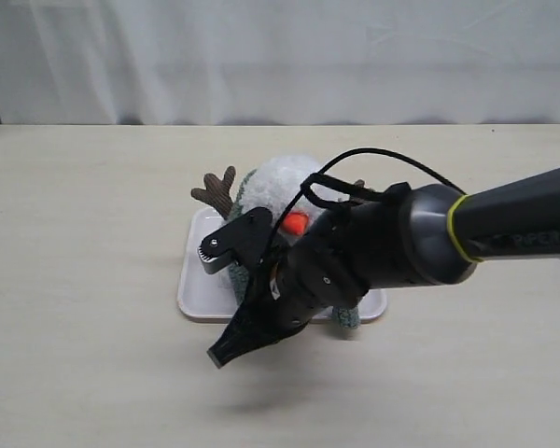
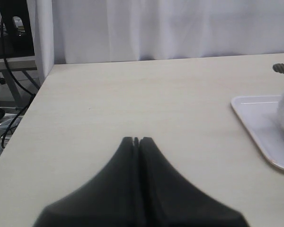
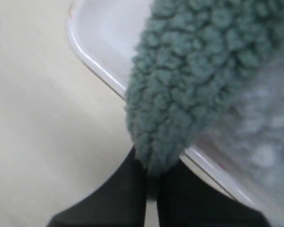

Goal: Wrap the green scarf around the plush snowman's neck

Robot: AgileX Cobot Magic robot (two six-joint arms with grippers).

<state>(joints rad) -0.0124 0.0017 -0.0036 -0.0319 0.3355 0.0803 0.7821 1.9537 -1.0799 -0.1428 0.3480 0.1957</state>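
A pale beige table [image 1: 93, 233] with a faint wood grain carries the scene, its matte top running wide in the exterior view. Only one thing plainly lies straight on it: a white rectangular tray [image 1: 194, 280] with rounded corners and a low raised rim, flat near the middle of the top. Bare table spreads from the tray toward 9, 3 and 6 o'clock. A soft shadow [image 1: 261, 406] falls on the table at 6 o'clock of the tray. At about 5 o'clock of the tray, an end of the green scarf [image 1: 343, 318] reaches past the rim and may touch the table, though the view there is crowded.
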